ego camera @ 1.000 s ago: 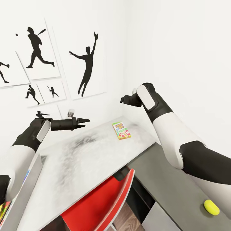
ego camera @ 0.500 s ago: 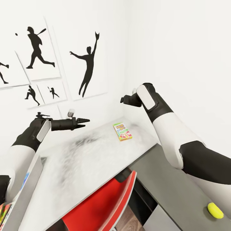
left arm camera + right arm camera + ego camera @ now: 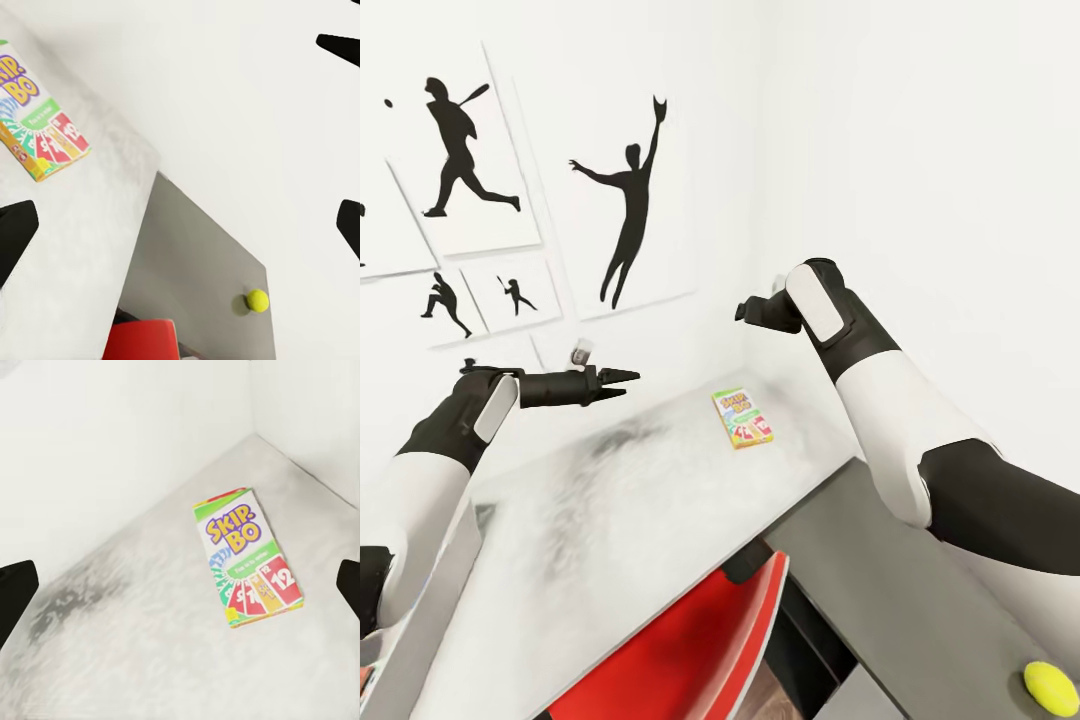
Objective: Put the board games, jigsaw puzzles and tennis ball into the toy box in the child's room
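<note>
An orange-green Skip-Bo board game [image 3: 742, 417] lies flat near the far corner of the table's white top [image 3: 610, 500]. It also shows under my right gripper [image 3: 180, 585] as the box [image 3: 244, 556] between its wide-apart fingertips. My left gripper [image 3: 622, 383] hovers open above the table, left of the box [image 3: 37, 112]. My right gripper [image 3: 743, 312] hangs open above the box. The tennis ball [image 3: 1051, 688] rests on the dark grey part of the table [image 3: 900, 590] at lower right, seen also as the ball [image 3: 257, 300]. The toy box's grey wall [image 3: 435, 610] shows at lower left.
A red chair [image 3: 690, 650] is tucked under the table's front edge. White walls meet in the corner behind the table, with black silhouette prints [image 3: 630, 215] on the left one.
The whole view has shifted: the wall prints slid left and the tennis ball slid toward the lower right corner, so the camera moved. Both arms keep the same pose.
</note>
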Robot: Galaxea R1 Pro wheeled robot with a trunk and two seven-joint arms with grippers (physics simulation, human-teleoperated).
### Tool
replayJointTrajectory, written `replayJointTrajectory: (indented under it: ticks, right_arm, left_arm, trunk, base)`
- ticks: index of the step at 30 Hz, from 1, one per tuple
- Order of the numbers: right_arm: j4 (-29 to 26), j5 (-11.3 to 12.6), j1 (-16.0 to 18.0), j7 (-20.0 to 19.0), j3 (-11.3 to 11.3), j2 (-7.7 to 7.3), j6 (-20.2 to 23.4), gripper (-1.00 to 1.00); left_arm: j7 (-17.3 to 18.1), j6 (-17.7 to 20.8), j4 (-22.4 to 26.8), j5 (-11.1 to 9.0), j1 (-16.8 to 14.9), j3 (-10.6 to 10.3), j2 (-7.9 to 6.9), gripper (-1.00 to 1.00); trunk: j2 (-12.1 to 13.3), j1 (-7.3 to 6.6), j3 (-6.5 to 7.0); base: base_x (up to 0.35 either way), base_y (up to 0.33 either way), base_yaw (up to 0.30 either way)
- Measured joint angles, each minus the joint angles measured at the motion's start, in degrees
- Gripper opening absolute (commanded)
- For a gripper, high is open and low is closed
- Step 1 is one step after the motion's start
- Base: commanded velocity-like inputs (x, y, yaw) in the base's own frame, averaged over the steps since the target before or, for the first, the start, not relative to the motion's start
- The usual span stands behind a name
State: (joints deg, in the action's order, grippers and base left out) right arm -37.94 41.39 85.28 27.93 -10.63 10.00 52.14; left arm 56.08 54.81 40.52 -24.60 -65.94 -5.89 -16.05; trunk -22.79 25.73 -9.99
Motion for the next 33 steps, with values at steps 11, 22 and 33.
replayJointTrajectory:
  ticks: [11,22,33]
  right_arm:
    - [0.0,-0.01,0.0,0.02,0.01,0.0,0.07,1.0]
    - [0.01,0.01,0.0,0.12,-0.01,0.0,0.12,1.0]
    - [0.07,0.12,-0.07,-0.22,-0.08,0.0,0.31,1.0]
  left_arm:
    - [0.16,0.13,0.09,0.0,0.0,0.02,-0.06,1.0]
    - [0.43,0.1,0.28,-0.08,0.0,0.1,-0.12,1.0]
    - [0.6,4.73,0.14,-0.68,-2.1,0.33,-0.25,1.0]
  trunk:
    - [0.0,0.02,0.0]
    - [0.0,0.02,0.0]
    - [0.0,0.01,0.0]
  base:
    - [0.028,-0.011,0.0]
    - [0.0,0.0,0.0]
    - [0.0,0.0,0.001]
